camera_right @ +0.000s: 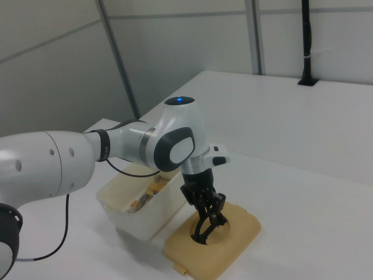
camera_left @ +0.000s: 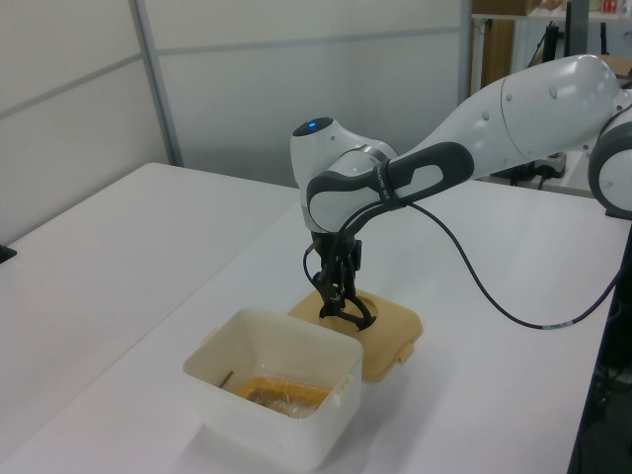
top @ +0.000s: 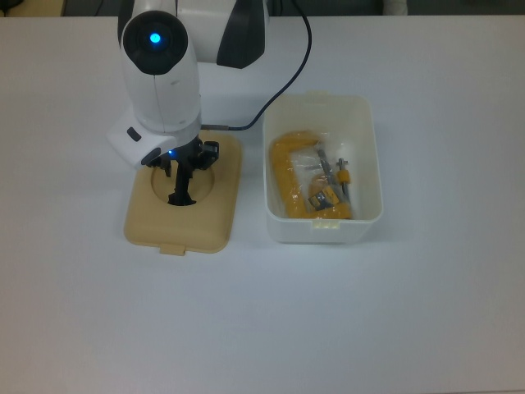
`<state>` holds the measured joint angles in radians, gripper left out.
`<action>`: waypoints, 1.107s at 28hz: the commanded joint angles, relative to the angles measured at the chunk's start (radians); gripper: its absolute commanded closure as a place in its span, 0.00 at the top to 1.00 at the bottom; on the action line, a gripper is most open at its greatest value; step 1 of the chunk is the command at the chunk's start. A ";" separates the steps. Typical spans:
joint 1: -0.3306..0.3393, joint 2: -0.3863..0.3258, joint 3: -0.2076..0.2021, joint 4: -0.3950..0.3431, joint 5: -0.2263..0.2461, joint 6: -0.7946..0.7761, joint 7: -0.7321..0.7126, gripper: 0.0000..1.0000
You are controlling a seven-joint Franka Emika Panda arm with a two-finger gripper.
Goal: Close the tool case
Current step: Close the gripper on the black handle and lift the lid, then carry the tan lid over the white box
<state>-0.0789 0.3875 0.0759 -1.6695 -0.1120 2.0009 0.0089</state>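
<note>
- the gripper (top: 182, 190) reached straight down into the round recess of the lid (top: 215, 222), its black fingers (camera_right: 208, 217) drawn in around the black handle (camera_left: 348, 312) there; they looked clamped on the handle.
- in the right view the gripper (camera_right: 205, 224) and the handle (camera_right: 201, 238) ran together as one dark shape inside the recess, so the exact contact was hard to read.
- the lid (camera_left: 390, 321) lay flat on the table (top: 262, 328), beige, with rounded corners and a small latch tab (top: 171, 249) on the edge nearest the top view's bottom.
- the tub (top: 363, 164) stood open just beside the lid, on the top view's right, with a narrow strip of table between them; the two were not touching.
- inside the tub sat a yellow clamp (top: 289, 176) and some small parts in clear plastic wrap (top: 316, 168).
- in the left view the tub (camera_left: 262, 405) stood nearer the camera, with the lid behind it.
- the white arm (camera_left: 513, 118) came in from the top view's top edge, a blue light (top: 156, 38) glowing on its wrist.
- a black cable (top: 299, 70) looped from the arm down to the wrist, passing over the table near the tub's far corner.
</note>
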 commanded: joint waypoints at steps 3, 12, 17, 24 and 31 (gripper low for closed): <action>-0.002 -0.027 -0.002 -0.029 -0.020 0.015 0.019 0.00; -0.016 -0.052 -0.002 -0.024 -0.018 -0.008 0.014 0.00; -0.042 -0.085 -0.002 -0.018 -0.017 -0.054 0.003 0.00; -0.062 -0.137 -0.002 0.023 -0.005 -0.126 0.006 0.00; -0.078 -0.150 -0.002 0.086 0.000 -0.171 0.008 0.00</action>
<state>-0.1517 0.2547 0.0746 -1.6167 -0.1127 1.8659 0.0093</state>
